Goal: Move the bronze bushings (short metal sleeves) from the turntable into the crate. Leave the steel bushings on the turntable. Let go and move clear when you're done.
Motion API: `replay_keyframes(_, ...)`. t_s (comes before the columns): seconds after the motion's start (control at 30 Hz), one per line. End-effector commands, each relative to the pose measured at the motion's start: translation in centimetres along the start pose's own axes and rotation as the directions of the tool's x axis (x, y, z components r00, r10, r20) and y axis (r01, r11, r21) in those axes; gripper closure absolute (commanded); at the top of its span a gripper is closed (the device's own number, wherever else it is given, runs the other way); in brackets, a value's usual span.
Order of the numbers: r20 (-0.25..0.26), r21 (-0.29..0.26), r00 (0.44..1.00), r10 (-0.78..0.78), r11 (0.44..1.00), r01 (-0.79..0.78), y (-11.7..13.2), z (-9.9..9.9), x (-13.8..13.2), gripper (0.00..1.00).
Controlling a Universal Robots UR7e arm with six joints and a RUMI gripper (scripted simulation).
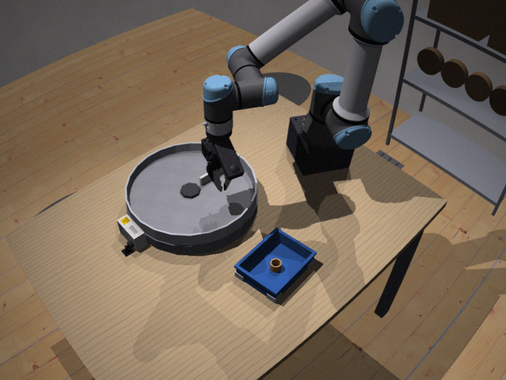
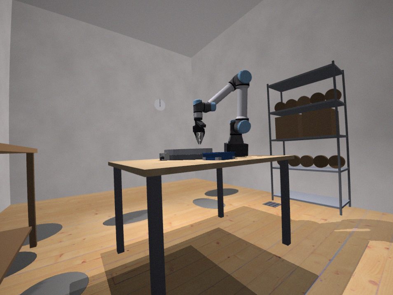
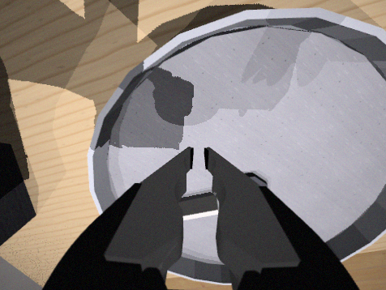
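Observation:
One bronze bushing (image 1: 276, 269) stands upright in the blue crate (image 1: 297, 245) (image 2: 218, 155), on its floor. The grey round turntable (image 1: 159, 200) (image 2: 187, 152) (image 3: 324, 138) has a raised rim. My gripper (image 1: 223, 189) (image 2: 200, 143) (image 3: 199, 149) is above the turntable, pointing down. Its jaws are nearly together, with a narrow gap and nothing held between the tips. No bushing on the turntable shows in these views. The gripper and arm hide part of the turntable in the top view, and the jaws cover part of it in the wrist view.
A light bar (image 1: 203, 179) (image 3: 199, 206) stands on the turntable, partly hidden by the gripper, near the dark hub (image 1: 190, 190). A white box (image 1: 132, 233) is fixed at the turntable's outer rim. The robot's black base (image 1: 322, 161) stands on the table behind the crate.

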State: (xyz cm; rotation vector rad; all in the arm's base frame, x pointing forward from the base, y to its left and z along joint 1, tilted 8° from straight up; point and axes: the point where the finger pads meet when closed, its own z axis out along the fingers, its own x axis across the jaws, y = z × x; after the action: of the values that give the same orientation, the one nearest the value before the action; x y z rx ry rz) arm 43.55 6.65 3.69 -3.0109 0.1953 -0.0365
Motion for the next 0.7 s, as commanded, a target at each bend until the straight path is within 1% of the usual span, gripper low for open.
replay_keyframes(0.0,-0.004,-0.006,0.970,0.242,0.970,-0.242,1.7,0.0,0.1,0.94)
replay_keyframes(0.1,-0.004,-0.005,0.919,0.395,0.919,-0.395,2.9,0.0,0.1,0.94)
replay_keyframes(0.2,-0.004,-0.004,0.845,0.535,0.845,-0.535,4.1,0.0,0.0,0.94)
replay_keyframes(0.27,-0.004,-0.004,0.845,0.535,0.845,-0.535,4.1,0.0,0.0,0.94)
replay_keyframes(0.33,-0.004,-0.003,0.784,0.621,0.784,-0.621,4.9,0.0,0.0,0.94)
replay_keyframes(0.43,-0.004,-0.002,0.679,0.734,0.679,-0.734,6.1,0.0,-0.2,0.94)
replay_keyframes(0.53,-0.003,-0.001,0.561,0.828,0.561,-0.828,7.3,0.1,-0.4,0.94)
replay_keyframes(0.67,-0.002,0.000,0.391,0.921,0.391,-0.921,8.8,0.1,-0.7,0.94)
